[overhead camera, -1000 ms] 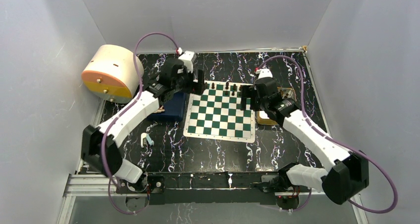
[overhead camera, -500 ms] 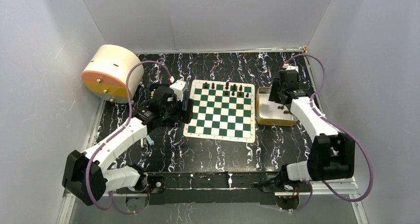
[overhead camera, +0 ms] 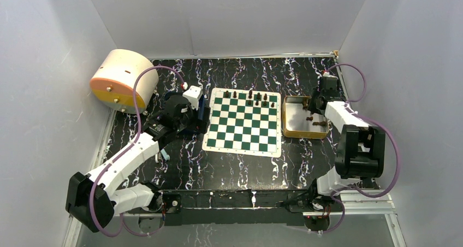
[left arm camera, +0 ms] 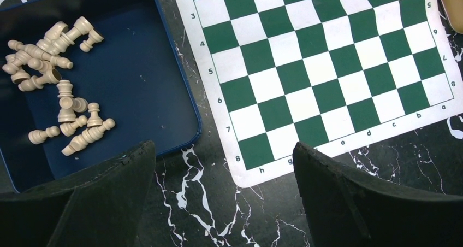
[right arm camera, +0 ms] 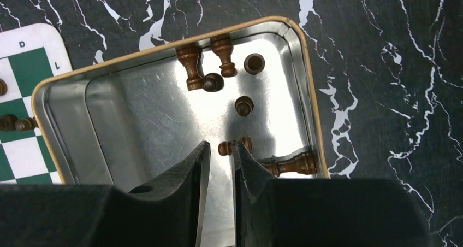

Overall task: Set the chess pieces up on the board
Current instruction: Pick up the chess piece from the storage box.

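The board (overhead camera: 243,124) of green and white checks lies mid-table, with several dark chess pieces (overhead camera: 250,96) standing along its far rows. More brown chess pieces (right arm camera: 191,66) lie in the gold tin (overhead camera: 292,124) to its right. My right gripper (right arm camera: 221,146) hangs over the tin, shut to a thin slit with bare metal showing through it. A lying pawn (right arm camera: 225,147) pokes out from behind the right fingertip, not pinched. My left gripper (left arm camera: 223,146) is wide open and empty over the marble table, by the board's corner (left arm camera: 251,165).
A blue tray (left arm camera: 136,66) holding several cream-white chess pieces (left arm camera: 60,94) sits left of the board. A cream and orange drum (overhead camera: 123,80) stands at the far left. A small white object (overhead camera: 161,155) lies near the left arm. Grey walls enclose the table.
My right arm has pulled back from the board's far right corner to the tin and its jaws have closed to a slit. My left arm drew back from the board's far left toward the blue tray.
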Motion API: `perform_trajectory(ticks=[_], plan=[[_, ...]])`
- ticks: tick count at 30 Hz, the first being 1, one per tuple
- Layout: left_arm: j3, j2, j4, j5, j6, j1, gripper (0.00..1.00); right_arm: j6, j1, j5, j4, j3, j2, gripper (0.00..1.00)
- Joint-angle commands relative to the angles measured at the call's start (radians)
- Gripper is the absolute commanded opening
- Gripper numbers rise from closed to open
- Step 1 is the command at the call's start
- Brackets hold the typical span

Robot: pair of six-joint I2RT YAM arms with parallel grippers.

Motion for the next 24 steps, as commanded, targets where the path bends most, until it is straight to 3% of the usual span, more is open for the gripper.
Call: perform_trajectory(ticks=[1,24], plan=[[-0.007,-0.039,0.017,-0.027,0.018,0.000,0.92,0.001,-0.018,-0.044,0.086,0.067,0.037,0.30],[-0.004,-0.031,0.016,-0.028,0.028,-0.002,0.92,0.012,-0.024,-0.051,0.092,0.147,0.181,0.28]])
